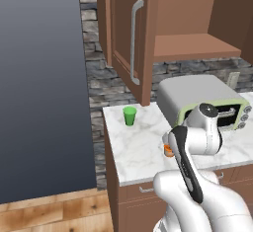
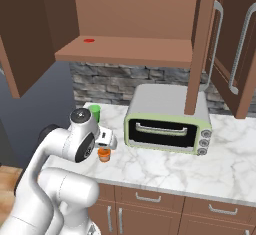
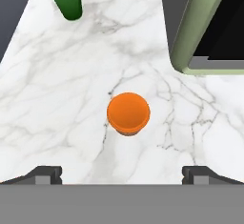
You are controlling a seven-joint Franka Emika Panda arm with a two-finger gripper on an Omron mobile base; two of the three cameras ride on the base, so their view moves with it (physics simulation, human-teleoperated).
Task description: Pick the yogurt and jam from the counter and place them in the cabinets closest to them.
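A small orange tapered pot [image 3: 128, 113] stands on the white marble counter [image 3: 57, 99], straight below my gripper [image 3: 123, 175]. The two dark fingertips stand wide apart, open, with nothing between them. From the right base view the gripper [image 2: 105, 145] hangs just above the orange pot [image 2: 104, 154]. In the left base view my arm hides part of that pot [image 1: 168, 150]. A taller green container [image 1: 130, 115] stands farther back near the counter's left corner. These two are the yogurt and the jam; I cannot tell which is which. Above hang the open cabinets [image 2: 130, 49] with bare wooden shelves.
A pale green toaster oven [image 2: 167, 121] sits on the counter just right of the orange pot. An open cabinet door [image 1: 126, 33] with a grey bar handle juts out above the green container. A small red spot [image 2: 89, 40] lies on the lower shelf. Drawers [image 2: 145, 197] run below.
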